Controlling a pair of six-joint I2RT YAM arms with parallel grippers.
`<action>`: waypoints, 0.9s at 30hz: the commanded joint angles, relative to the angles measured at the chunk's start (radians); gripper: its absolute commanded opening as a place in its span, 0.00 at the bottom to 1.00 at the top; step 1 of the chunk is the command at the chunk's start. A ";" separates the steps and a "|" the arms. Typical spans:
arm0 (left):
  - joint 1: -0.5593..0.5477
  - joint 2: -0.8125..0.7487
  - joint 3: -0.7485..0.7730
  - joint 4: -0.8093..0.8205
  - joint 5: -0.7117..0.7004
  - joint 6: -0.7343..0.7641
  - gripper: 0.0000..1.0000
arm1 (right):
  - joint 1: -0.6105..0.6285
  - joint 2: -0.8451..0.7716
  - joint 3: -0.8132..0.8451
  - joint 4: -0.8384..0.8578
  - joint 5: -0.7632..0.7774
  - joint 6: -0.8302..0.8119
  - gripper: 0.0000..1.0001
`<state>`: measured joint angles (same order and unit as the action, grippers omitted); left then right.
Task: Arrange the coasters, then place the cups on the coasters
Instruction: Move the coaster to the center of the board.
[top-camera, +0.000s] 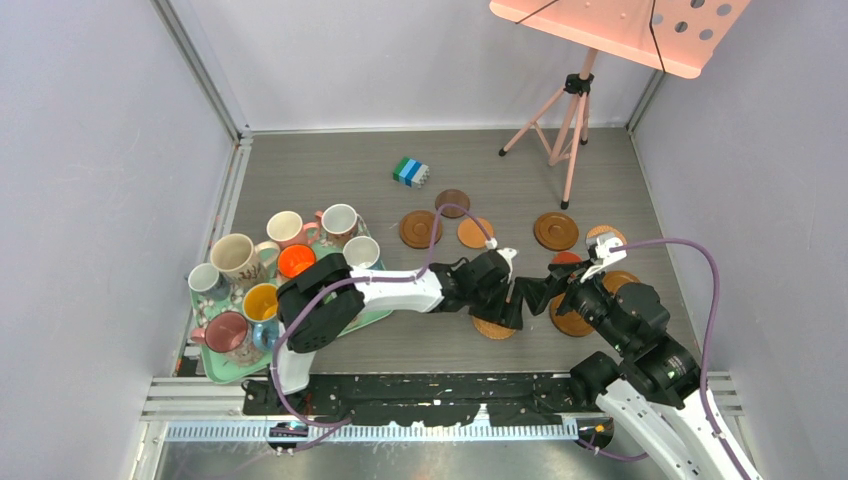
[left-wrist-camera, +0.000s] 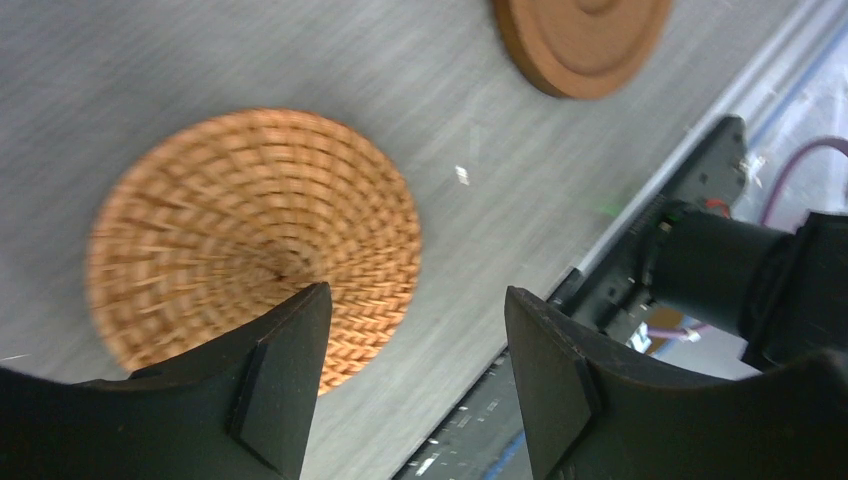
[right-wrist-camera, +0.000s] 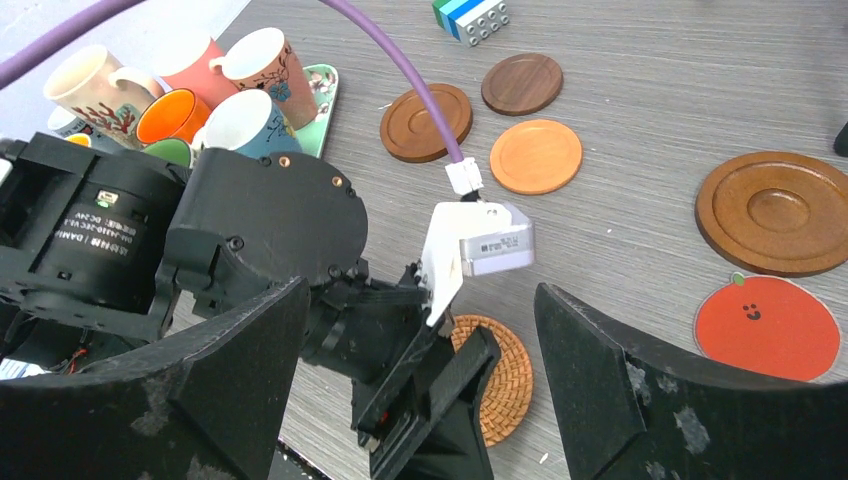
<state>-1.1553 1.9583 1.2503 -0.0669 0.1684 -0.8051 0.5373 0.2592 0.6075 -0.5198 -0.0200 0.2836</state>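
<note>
Tabletop near edge: my left gripper (left-wrist-camera: 410, 385) hangs unclenched over the wicker coaster (left-wrist-camera: 250, 240); right gripper (right-wrist-camera: 420, 390) spread, empty.

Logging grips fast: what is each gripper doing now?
Left gripper: open, above the wicker coaster, holding nothing.
Right gripper: open, empty.

- You are looking at a wicker coaster (left-wrist-camera: 250, 240) showing a rough, woven weave.
- The dark coasters (right-wrist-camera: 425, 122) are showing smooth turned wood with a low sheen.
- The cups (right-wrist-camera: 265, 62) are gleaming like glazed ceramic.
- The counter (top-camera: 330, 180) is showing a matt grey grain.
- The fingers (left-wrist-camera: 275, 390) are looking like matt black plastic.
</note>
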 joint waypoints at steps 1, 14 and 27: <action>-0.006 0.032 0.020 0.103 0.050 -0.037 0.66 | 0.004 -0.009 0.000 0.050 0.015 -0.008 0.90; 0.035 -0.153 -0.140 0.195 -0.009 -0.031 0.65 | 0.004 -0.001 0.000 0.048 0.033 -0.003 0.90; 0.154 -0.996 -0.305 -0.350 -0.562 0.284 0.70 | 0.004 0.285 -0.034 0.024 0.046 0.237 0.40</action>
<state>-0.9909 1.1378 0.9272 -0.1413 -0.1207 -0.6895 0.5373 0.4477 0.5995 -0.5175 0.0280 0.4000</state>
